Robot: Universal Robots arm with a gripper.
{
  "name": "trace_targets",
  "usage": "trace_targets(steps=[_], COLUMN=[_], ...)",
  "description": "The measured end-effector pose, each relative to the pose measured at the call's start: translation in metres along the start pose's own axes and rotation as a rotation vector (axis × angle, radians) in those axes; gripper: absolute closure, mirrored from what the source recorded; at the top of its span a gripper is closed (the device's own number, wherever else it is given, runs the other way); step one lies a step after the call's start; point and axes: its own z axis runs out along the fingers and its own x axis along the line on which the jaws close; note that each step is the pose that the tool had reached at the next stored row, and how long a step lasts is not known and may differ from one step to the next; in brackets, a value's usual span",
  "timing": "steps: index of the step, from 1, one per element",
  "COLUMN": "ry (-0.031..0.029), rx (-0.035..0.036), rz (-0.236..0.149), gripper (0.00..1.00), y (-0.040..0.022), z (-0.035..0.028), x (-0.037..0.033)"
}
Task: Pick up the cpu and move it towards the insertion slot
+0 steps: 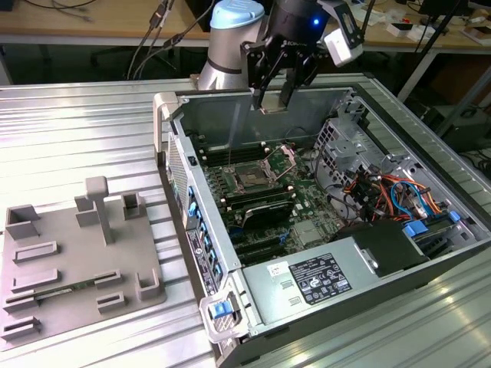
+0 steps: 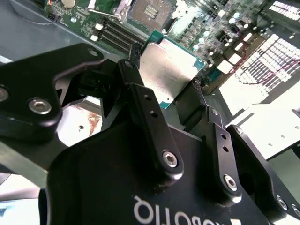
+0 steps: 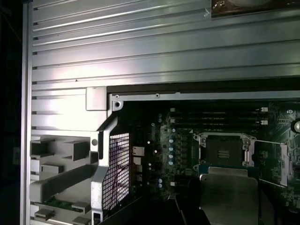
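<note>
Gripper [image 1: 275,102] fingers are clamping the cpu [image 2: 169,70] by two opposite edges, holding it in the air above the open computer case [image 1: 322,222], near the case's far wall in the exterior view. Moving across the exterior view from its left: a grey plastic tray [image 1: 73,261] with raised blocks is lying on the ribbed metal counter [image 1: 77,130], just beside the case. Next, the case is lying on its side with its motherboard [image 1: 299,215] showing. The insertion slot [image 1: 253,178] is sitting on that board, below the gripper, its dark centre uncovered and its hinged load plate [image 1: 282,159] standing open beside it. Farther toward the exterior view's right, a grey power supply [image 1: 307,280] is sitting at the near end of the case, and a bundle of orange and blue cables [image 1: 383,192] is running beside it. In the second wrist view, the black fingers [image 2: 145,108] are pressing on the silvery chip, with the socket [image 2: 152,11] visible beyond it. In the first wrist view, the chip [image 3: 228,197] is hanging apart from the slot [image 3: 224,150], overlapping its near edge in the picture.
</note>
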Motion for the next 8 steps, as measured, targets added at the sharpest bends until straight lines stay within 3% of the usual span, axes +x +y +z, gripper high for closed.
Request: trace_targets(steps=[4, 8], ry=[0.0000, -0.0002], rx=[0.0000, -0.0002], rz=[0.000, 0.011], gripper=[0.45, 0.45], y=[0.0169, 0.0186], z=[0.0015, 0.0034], x=[-0.0124, -0.0165])
